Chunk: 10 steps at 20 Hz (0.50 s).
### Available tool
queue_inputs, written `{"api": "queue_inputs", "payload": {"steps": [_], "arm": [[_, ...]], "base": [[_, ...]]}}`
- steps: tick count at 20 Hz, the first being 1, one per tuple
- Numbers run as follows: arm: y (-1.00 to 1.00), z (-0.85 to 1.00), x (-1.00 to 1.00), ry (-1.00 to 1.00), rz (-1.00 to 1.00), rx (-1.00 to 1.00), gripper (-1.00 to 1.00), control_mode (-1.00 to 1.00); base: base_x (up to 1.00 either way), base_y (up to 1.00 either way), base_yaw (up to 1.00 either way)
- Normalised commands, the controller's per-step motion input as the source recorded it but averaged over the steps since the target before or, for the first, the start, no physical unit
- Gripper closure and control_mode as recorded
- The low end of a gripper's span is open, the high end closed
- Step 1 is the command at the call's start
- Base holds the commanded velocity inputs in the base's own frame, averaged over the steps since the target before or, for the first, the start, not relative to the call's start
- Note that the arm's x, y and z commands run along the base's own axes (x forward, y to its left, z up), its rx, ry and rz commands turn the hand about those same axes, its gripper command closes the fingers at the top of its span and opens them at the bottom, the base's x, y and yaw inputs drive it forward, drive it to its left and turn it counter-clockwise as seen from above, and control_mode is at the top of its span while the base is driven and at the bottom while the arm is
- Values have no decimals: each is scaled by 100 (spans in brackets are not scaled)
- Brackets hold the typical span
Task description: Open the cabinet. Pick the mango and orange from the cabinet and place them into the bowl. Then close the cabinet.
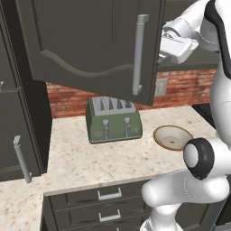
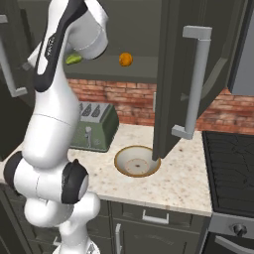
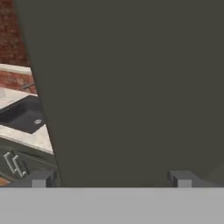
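The cabinet (image 1: 90,40) hangs above the counter with both doors swung open. On its shelf in the right base view sit the orange (image 2: 125,59) and the mango (image 2: 74,59), the mango partly hidden behind my arm. Below on the counter lies the bowl (image 1: 173,137) (image 2: 137,161), with nothing in it. My gripper (image 3: 111,180) is open, fingertips wide apart, facing a dark cabinet panel (image 3: 131,87) at close range. In the left base view its white hand (image 1: 177,45) is up beside the inner edge of the left door, with the fingers hidden behind that door.
A green toaster (image 1: 113,118) (image 2: 94,126) stands against the brick wall, left of the bowl. The open right door (image 2: 171,74) hangs over the bowl's right side. A stove (image 2: 228,163) lies at the right, drawers (image 1: 108,198) below the counter and a tall dark cabinet (image 1: 18,135) at the left.
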Motion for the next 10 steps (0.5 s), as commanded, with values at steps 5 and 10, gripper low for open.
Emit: {"api": "queue_inputs", "payload": {"steps": [5, 10], "arm": [[18, 0, -38, -18, 6, 0, -100, -100], [11, -12, -23, -8, 1, 0, -100, -100]], "base": [[0, 0, 0], [0, 0, 0]]}}
